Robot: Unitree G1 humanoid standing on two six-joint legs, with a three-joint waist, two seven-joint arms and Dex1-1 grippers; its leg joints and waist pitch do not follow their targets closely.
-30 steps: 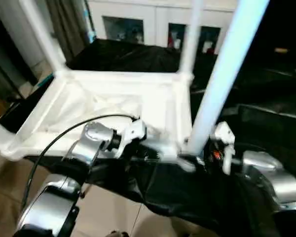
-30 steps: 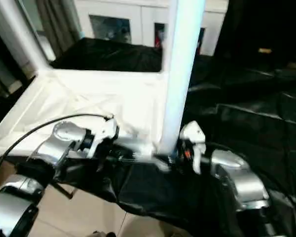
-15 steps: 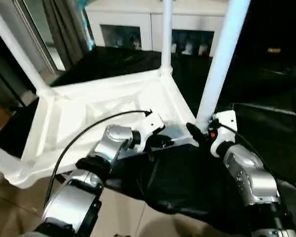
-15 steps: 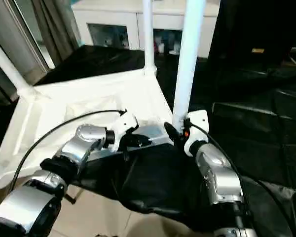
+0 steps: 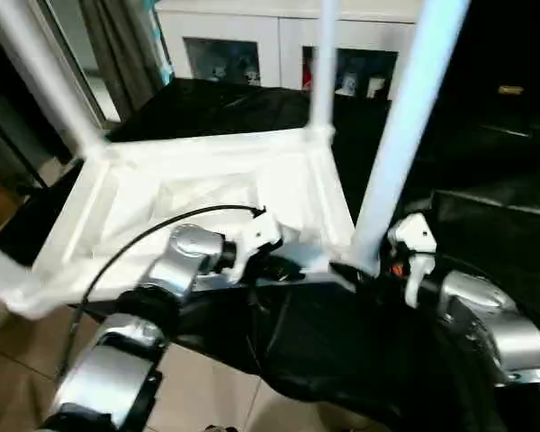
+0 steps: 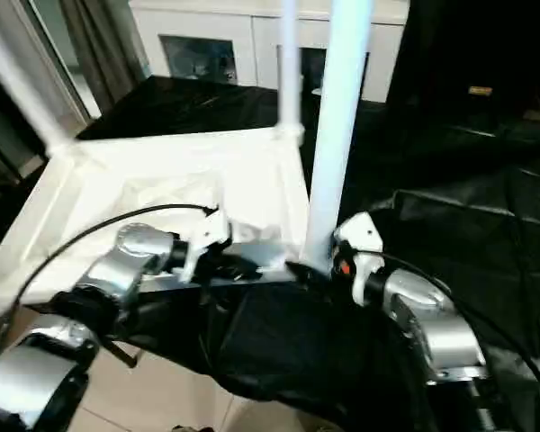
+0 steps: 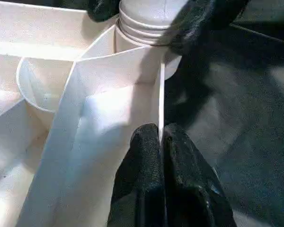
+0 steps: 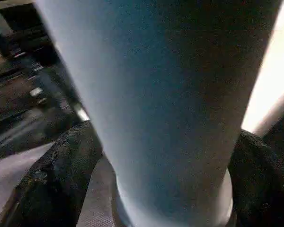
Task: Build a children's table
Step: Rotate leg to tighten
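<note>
Black sheeting underlies the upturned white plastic table top [image 5: 207, 193], its near rim pinched by the left gripper [image 7: 162, 142], while the right gripper [image 5: 371, 268] brackets the upright white tube leg [image 5: 405, 126] at centre-right, grip uncertain.

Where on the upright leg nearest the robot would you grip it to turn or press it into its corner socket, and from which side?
Grip the near leg low, just above its corner socket, coming level from the robot's right side, where the right gripper already straddles it. The tube is round and upright, so fingers either side hold it; the tabletop blocks the left.
</note>
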